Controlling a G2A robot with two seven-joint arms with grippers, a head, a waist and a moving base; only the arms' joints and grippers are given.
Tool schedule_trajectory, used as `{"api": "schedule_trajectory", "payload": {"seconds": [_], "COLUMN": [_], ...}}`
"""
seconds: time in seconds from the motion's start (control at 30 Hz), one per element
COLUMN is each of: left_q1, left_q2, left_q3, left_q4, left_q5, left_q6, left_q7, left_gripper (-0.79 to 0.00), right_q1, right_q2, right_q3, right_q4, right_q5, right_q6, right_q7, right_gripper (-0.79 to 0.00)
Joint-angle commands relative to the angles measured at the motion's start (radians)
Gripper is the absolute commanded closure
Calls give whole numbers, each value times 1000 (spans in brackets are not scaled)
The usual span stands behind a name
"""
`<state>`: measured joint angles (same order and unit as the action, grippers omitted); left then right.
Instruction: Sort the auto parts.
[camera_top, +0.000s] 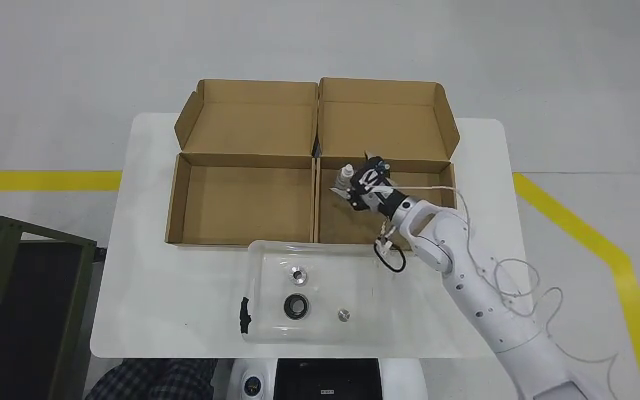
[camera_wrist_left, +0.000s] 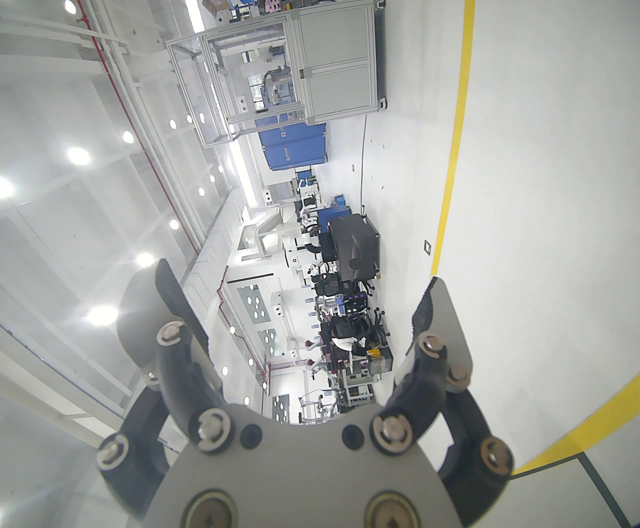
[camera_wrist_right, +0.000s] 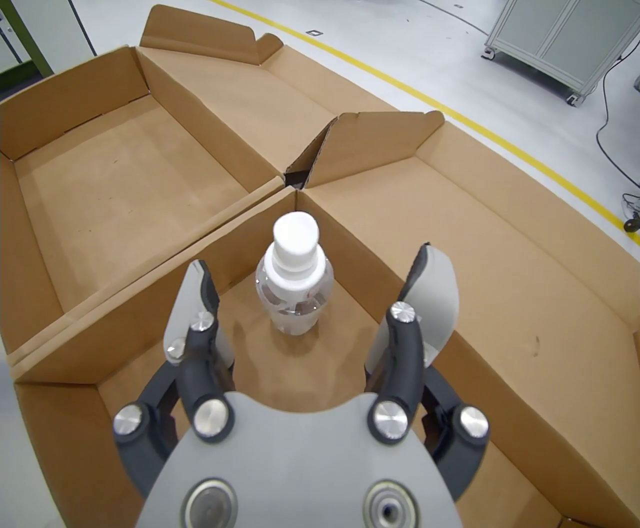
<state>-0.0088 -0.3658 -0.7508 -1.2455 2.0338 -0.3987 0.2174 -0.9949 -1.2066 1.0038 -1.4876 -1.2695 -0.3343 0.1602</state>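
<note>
Clear plastic bottle (camera_wrist_right: 296, 295), white-capped, stands upright in the right cardboard box (camera_wrist_right: 500, 280), in its corner beside the neighbouring box (camera_wrist_right: 115, 190), straight ahead of the right gripper (camera_wrist_right: 314, 262), whose jaws hang spread and empty, short of it. Left gripper (camera_wrist_left: 299, 277), likewise released, points away.

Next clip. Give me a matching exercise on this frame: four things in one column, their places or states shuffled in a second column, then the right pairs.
Column one:
1. bottle
2. black ring
3. black curved piece
4. right gripper

Column two:
A. at the left edge of the clear tray in the top view
B. standing upright in a corner of a cardboard box
C. over that box, jaws open, nothing held
D. lying inside the clear tray, near its middle

Pairs: 1-B, 2-D, 3-A, 4-C
</note>
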Motion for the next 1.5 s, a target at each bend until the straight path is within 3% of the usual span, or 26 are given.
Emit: {"api": "schedule_trajectory", "payload": {"seconds": [0.0,0.23,0.6,0.87,1.23,1.3,1.4,1.47], "left_q1": [0,0,0,0,0,0,0,0], "left_q2": [0,0,0,0,0,0,0,0], "left_q3": [0,0,0,0,0,0,0,0], "left_q4": [0,0,0,0,0,0,0,0], "left_q5": [0,0,0,0,0,0,0,0], "left_q6": [0,0,0,0,0,0,0,0], "left_q7": [0,0,0,0,0,0,0,0], "left_gripper": [-785,-785,-785,-785,-785,-785,-785,-785], "right_q1": [-14,-116,-316,-462,-576,-584,-590,-591], "right_q2": [4,25,61,88,118,122,126,128], "right_q3": [15,81,152,188,237,242,242,238], "right_q4": [-30,-215,-494,-603,-661,-661,-660,-656], "right_q5": [-7,-13,-71,-157,-214,-221,-232,-237], "right_q6": [-7,-68,-213,-340,-489,-504,-521,-527], "right_q7": [3,29,119,167,215,227,243,251], "right_gripper": [-680,-785,-785,-785,-785,-773,-680,-579]}}
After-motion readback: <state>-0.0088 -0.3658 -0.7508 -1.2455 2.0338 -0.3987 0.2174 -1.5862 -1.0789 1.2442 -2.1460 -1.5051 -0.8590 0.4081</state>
